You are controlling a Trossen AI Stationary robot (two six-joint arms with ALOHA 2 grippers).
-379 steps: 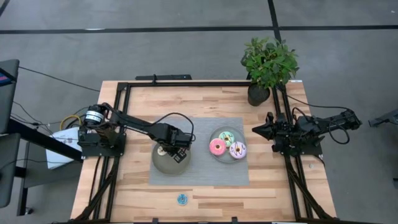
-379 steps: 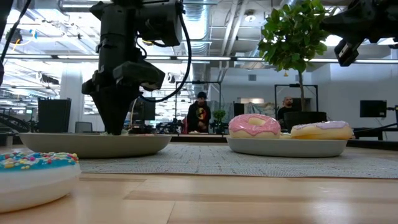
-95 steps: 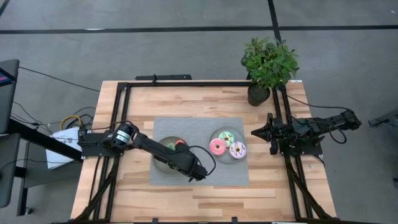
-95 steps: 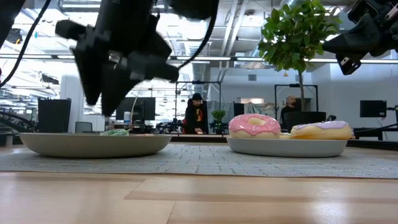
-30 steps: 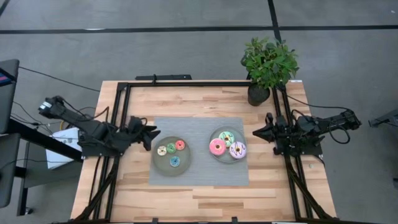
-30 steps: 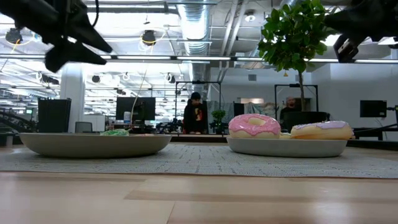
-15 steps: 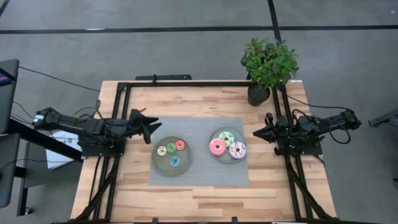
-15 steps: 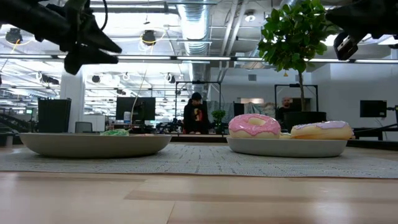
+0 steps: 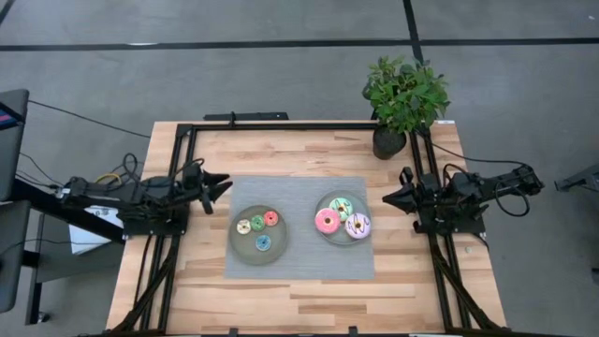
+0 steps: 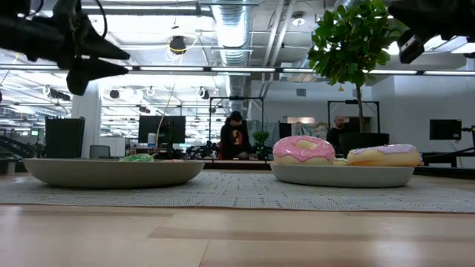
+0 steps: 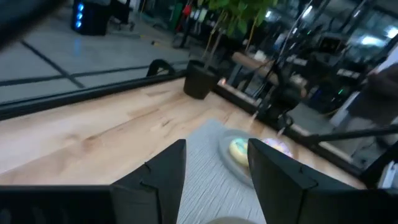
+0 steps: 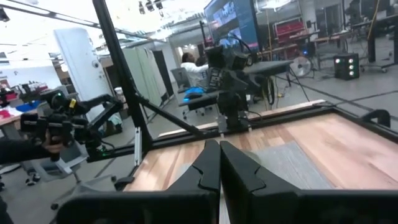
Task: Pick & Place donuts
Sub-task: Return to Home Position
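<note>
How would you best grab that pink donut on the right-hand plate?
From straight above, pinch the pink donut across its ring on the side facing the left plate: it lies flat, and the green-white donut and white-purple donut crowd its other side.

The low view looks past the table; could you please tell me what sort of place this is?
Probably an open-plan robotics lab or workshop: exposed ceiling ducts, a person beside desk monitors, and strip lights overhead.
</note>
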